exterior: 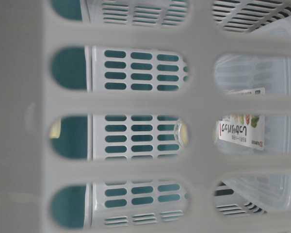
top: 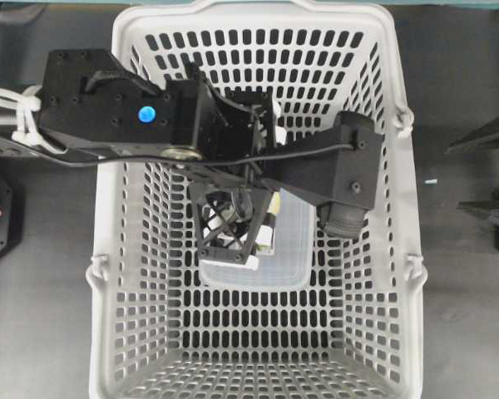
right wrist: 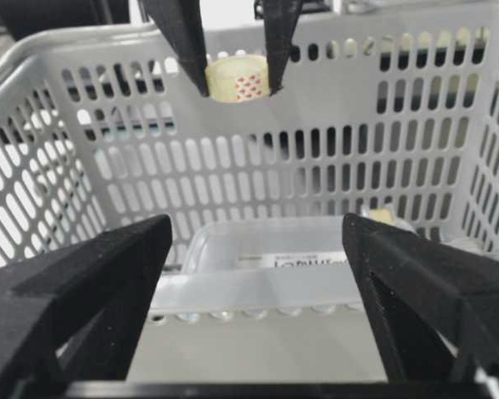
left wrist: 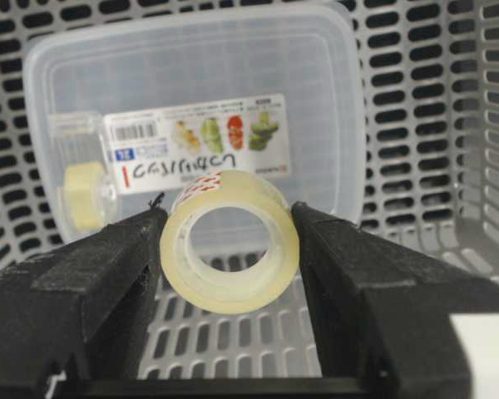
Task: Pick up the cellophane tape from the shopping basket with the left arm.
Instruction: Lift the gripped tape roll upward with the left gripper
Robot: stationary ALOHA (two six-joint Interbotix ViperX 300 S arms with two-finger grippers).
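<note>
The cellophane tape [left wrist: 229, 249], a pale yellowish translucent roll, is clamped between the black jaws of my left gripper [left wrist: 229, 214]. In the right wrist view the left gripper [right wrist: 239, 87] holds the tape [right wrist: 237, 79] in the air at about the height of the far rim of the light grey shopping basket [right wrist: 333, 158]. From overhead the left gripper [top: 229, 223] hangs over the middle of the basket [top: 106, 249]. My right gripper [right wrist: 256, 229] is open and empty, outside the basket, beyond its right side.
A clear rectangular container [left wrist: 233, 75] with a printed label lies on the basket floor [top: 293, 249]. A second yellowish roll in clear wrapping [left wrist: 85, 184] leans at its left end. Slotted basket walls stand on all sides.
</note>
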